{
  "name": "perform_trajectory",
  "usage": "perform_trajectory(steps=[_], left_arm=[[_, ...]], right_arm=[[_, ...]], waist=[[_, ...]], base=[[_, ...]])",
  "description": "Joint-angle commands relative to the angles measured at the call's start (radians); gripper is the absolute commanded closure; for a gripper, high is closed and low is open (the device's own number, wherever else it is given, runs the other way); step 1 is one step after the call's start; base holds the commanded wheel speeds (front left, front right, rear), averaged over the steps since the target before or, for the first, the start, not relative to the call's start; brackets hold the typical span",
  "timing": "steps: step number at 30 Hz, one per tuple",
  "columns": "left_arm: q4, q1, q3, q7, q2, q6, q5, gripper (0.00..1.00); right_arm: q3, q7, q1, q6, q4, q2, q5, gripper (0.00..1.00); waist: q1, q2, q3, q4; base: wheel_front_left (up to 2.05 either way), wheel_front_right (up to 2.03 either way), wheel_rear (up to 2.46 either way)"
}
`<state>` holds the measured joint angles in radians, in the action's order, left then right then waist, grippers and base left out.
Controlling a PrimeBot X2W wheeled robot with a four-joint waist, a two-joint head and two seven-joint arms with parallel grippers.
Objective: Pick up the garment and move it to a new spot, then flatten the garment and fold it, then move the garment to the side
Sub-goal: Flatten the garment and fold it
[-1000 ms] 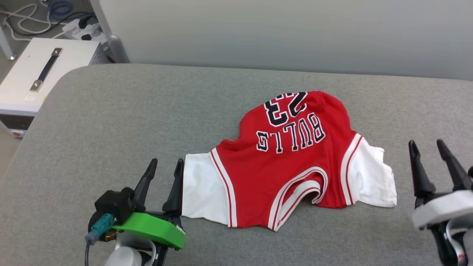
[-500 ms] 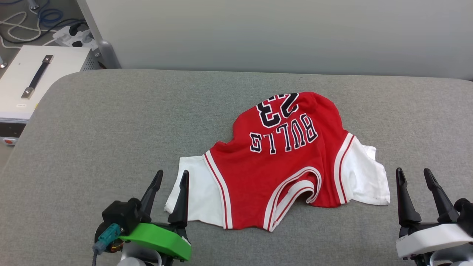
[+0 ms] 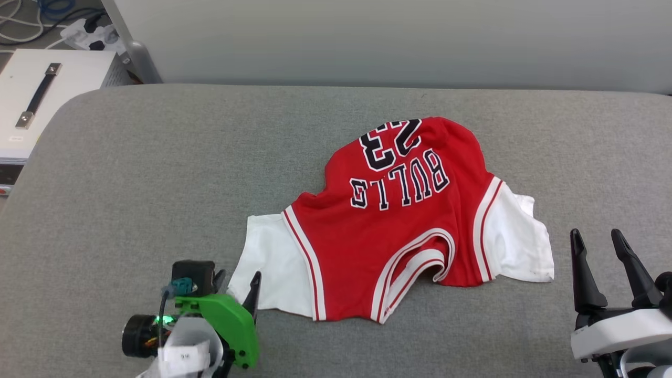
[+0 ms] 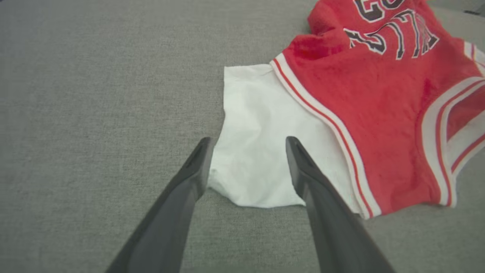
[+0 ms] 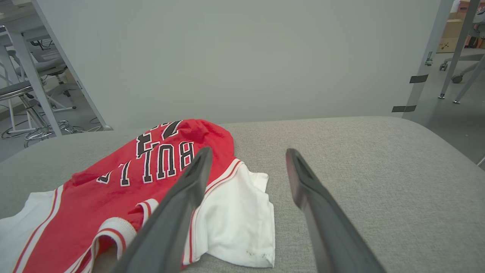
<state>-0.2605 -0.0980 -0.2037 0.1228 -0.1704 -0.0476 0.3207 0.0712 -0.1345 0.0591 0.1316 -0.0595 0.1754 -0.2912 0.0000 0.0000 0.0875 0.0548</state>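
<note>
Garment (image 3: 399,231) print reads "BULLS", "23"; left tool (image 4: 247,139) apart at its edge; right tool (image 3: 596,232) apart.

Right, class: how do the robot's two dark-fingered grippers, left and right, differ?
The left gripper carries a green mount; the right gripper a white mount. The left gripper frames a white sleeve of the red jersey shirt; the right gripper stands clear of it. Both are open.

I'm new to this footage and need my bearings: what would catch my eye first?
A red jersey lies rumpled on the grey padded surface, its BULLS 23 print upside down in the head view. The open left gripper brackets its white sleeve; the right gripper stands open, clear of it.
</note>
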Motion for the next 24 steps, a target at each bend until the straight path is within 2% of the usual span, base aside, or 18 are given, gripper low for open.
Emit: perform_trajectory(steps=[1, 3, 7, 16, 21, 22, 23, 24], left_arm=[[0.003, -0.024, -0.002, 0.069, -0.016, 0.031, -0.02, 0.0], [0.011, -0.03, -0.001, 0.174, -0.033, 0.073, -0.036, 0.0], [0.035, -0.031, -0.001, 0.277, -0.055, 0.118, -0.057, 0.0], [0.043, -0.025, 0.001, 0.356, -0.072, 0.148, -0.054, 0.0], [0.007, -0.031, -0.003, 0.381, -0.071, 0.147, -0.043, 0.0], [-0.004, -0.03, -0.003, 0.39, -0.069, 0.142, -0.034, 0.2], [-0.01, -0.03, -0.004, 0.395, -0.068, 0.138, -0.027, 0.64], [-0.015, -0.031, -0.003, 0.395, -0.065, 0.131, -0.017, 1.0]], right_arm=[[-0.003, 0.008, -0.002, -0.001, -0.011, 0.003, 0.008, 0.0], [-0.009, 0.015, -0.006, -0.001, -0.016, 0.002, 0.01, 0.0], [-0.015, 0.023, -0.013, -0.001, -0.018, -0.001, 0.01, 0.0], [-0.008, 0.026, -0.035, -0.001, -0.022, -0.001, 0.016, 0.0], [-0.005, 0.031, -0.043, -0.001, -0.018, 0.006, 0.026, 0.0], [-0.003, 0.034, -0.045, -0.001, -0.017, 0.007, 0.027, 0.0], [-0.003, 0.037, -0.046, -0.001, -0.016, 0.008, 0.028, 0.0], [-0.002, 0.042, -0.046, -0.001, -0.014, 0.009, 0.029, 0.0]], waist=[[0.0, 0.0, 0.026, -0.016], [0.0, 0.0, 0.041, -0.026], [0.0, 0.0, 0.062, -0.044], [0.0, 0.0, 0.109, -0.061], [0.0, 0.0, 0.125, -0.059], [0.0, 0.0, 0.127, -0.057], [0.0, 0.0, 0.128, -0.055], [0.0, 0.0, 0.128, -0.053]], base=[[0.0, 0.0, 0.0], [0.0, 0.0, 0.0], [0.0, 0.0, 0.0], [0.0, 0.0, 0.0], [0.0, 0.0, 0.0], [0.0, 0.0, 0.0], [0.0, 0.0, 0.0], [0.0, 0.0, 0.0]])
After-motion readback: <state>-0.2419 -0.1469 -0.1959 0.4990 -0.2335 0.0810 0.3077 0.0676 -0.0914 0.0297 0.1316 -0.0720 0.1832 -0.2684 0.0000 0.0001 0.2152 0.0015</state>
